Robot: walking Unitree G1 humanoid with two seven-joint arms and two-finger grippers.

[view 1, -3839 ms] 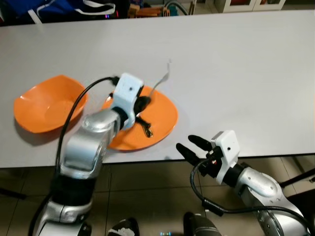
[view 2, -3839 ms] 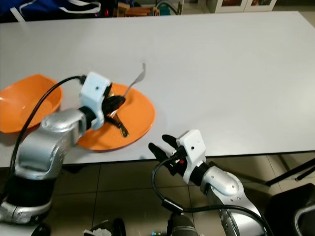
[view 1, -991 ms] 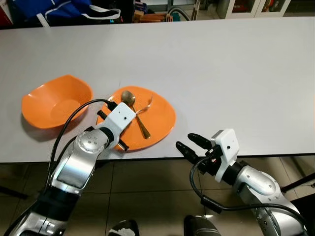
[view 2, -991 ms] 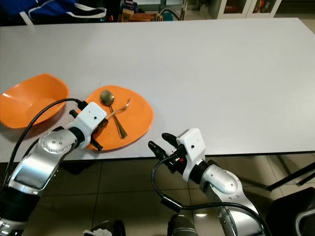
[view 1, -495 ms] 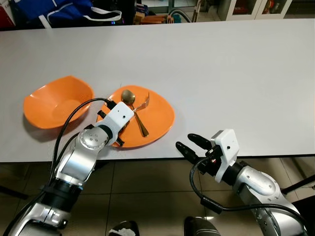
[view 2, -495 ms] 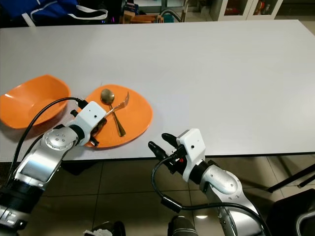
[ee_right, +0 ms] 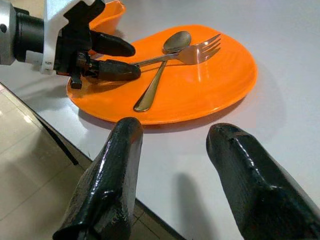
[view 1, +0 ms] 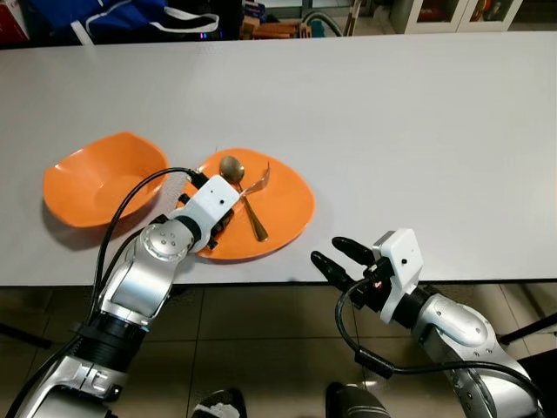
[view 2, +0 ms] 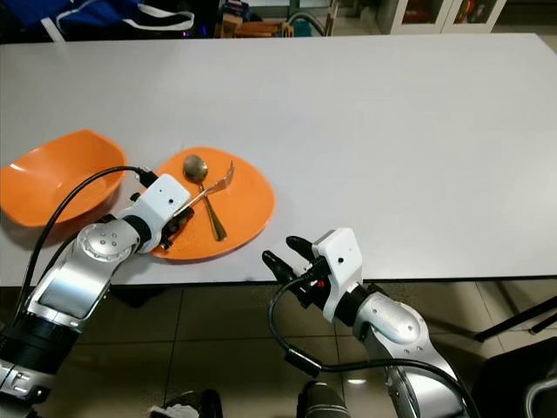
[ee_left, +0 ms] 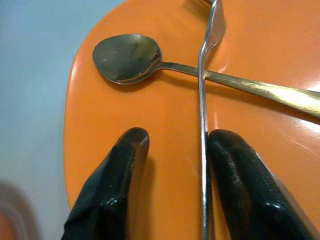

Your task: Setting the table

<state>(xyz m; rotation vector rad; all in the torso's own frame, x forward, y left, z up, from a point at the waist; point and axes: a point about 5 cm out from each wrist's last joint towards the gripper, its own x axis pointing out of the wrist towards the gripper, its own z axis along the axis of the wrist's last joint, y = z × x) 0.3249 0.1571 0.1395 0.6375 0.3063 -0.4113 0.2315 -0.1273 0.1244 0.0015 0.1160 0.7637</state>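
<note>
Hovering in the lower right of the left eye view, just off the near table edge: right gripper, fingers spread, grasping nothing. Resting at centre left over the near rim of the orange plate: left gripper, fingers parted, fork handle lying against the inner face of one finger, not clenched. Lying on the plate just beyond, crossing under the fork: spoon. Sitting further left, beside the plate: orange bowl. Showing at the upper left, past the far table edge: blue bag.
</note>
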